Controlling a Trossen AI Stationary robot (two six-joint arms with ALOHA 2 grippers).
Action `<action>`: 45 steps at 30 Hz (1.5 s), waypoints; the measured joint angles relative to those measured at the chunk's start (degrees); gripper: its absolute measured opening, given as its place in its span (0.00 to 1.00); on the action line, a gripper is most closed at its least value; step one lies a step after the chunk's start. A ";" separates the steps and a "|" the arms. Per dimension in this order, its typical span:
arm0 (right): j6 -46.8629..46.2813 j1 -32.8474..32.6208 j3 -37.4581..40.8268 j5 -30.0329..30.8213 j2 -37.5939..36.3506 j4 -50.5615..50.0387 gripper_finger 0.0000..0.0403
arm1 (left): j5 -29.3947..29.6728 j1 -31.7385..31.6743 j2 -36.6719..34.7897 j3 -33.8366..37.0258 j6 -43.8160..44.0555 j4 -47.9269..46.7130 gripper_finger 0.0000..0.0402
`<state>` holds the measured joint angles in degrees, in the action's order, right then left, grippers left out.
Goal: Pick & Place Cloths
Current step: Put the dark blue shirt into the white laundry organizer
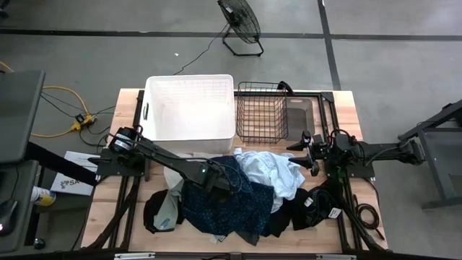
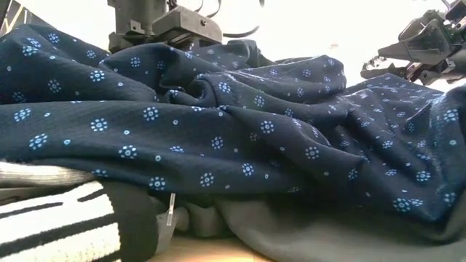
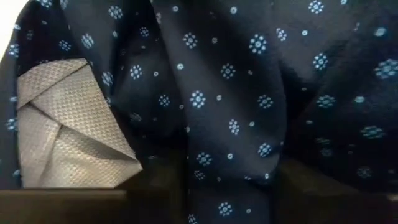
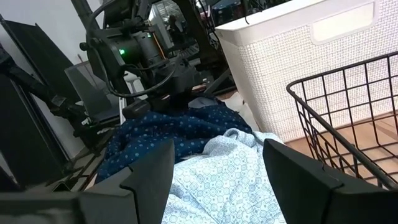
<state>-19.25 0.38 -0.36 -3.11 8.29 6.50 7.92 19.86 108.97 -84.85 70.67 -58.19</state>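
left pincer (image 1: 220, 180) tips buried in navy cloth (image 1: 216, 202), grip unclear

The left arm reaches diagonally inward, its hand (image 1: 216, 180) angled down, fingers buried from sight. The right arm waits, folded back, its hand (image 4: 217, 171) level, fingers (image 4: 146, 174) spread apart and empty.

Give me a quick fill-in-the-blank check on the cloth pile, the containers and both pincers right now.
1. The left pincer is down on the ____ patterned cloth.
2. The white tub holds ____ cloths.
3. The black wire basket stands to the ____ of the tub in the high view.
4. The right pincer is open and holds ____.

Missing words: navy; no; right; nothing
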 joint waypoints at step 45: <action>-0.02 -0.02 0.02 0.00 0.02 0.10 0.59 | 18.46 -0.50 -5.90 -47.92 -25.43 -17.03 0.01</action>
<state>-19.26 0.36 -0.34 -3.12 8.32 6.61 26.38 19.36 103.07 -132.77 45.24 -75.21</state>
